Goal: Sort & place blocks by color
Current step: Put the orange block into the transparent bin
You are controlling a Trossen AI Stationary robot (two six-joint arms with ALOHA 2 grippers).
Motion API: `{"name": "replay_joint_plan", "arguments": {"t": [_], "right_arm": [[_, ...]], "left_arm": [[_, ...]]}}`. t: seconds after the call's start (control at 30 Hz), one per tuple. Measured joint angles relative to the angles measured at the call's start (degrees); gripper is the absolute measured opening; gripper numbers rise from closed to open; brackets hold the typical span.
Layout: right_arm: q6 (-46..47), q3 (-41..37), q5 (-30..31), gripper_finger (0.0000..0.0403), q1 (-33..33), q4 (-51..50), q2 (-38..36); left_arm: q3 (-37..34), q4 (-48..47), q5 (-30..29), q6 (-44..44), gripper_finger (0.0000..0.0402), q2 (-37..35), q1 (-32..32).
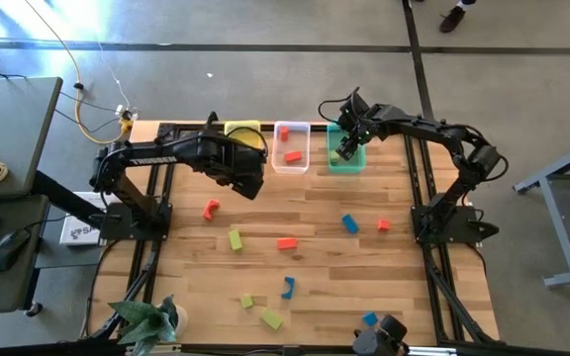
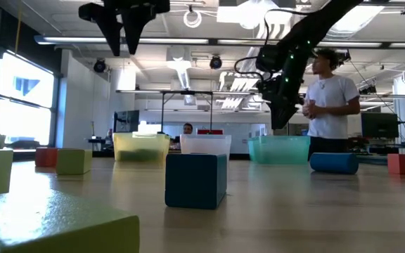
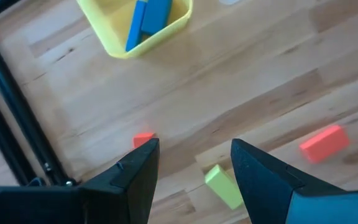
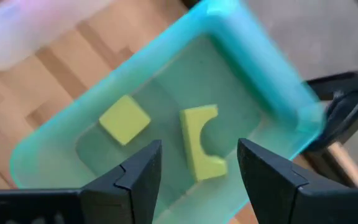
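Above the translucent teal plastic bin (image 4: 166,118) hangs the right end effector (image 4: 197,171), fingers part open and empty; directly beneath lie a yellow-green arch block (image 4: 199,143) and a yellow-green cube (image 4: 124,119). Off to the other side hovers the left end effector (image 3: 194,168), likewise part open and empty, near the yellow plastic bin (image 3: 138,37) holding blue bars (image 3: 148,18); just below and ahead on the wooden bench (image 3: 247,81) sit a red-orange arch block, a yellow-green bar (image 3: 224,185) and a red-orange bar (image 3: 322,143). Risks, by judgement: descending between two close blocks could nudge one aside; grabbing the wrong colour would spoil sorting. Readable writing: TROSSEN on the left arm.
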Motion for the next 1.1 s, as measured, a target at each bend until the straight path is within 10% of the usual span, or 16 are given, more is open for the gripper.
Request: {"name": "replay_joint_plan", "arguments": {"t": [1.1], "right_arm": [[-6.0, 12.3, 0.0, 0.0197, 0.7, -8.9, 0.0]], "left_arm": [[-38.0, 15.7, 11.2, -14.0, 0.0188, 0.0, 1.3]]}}
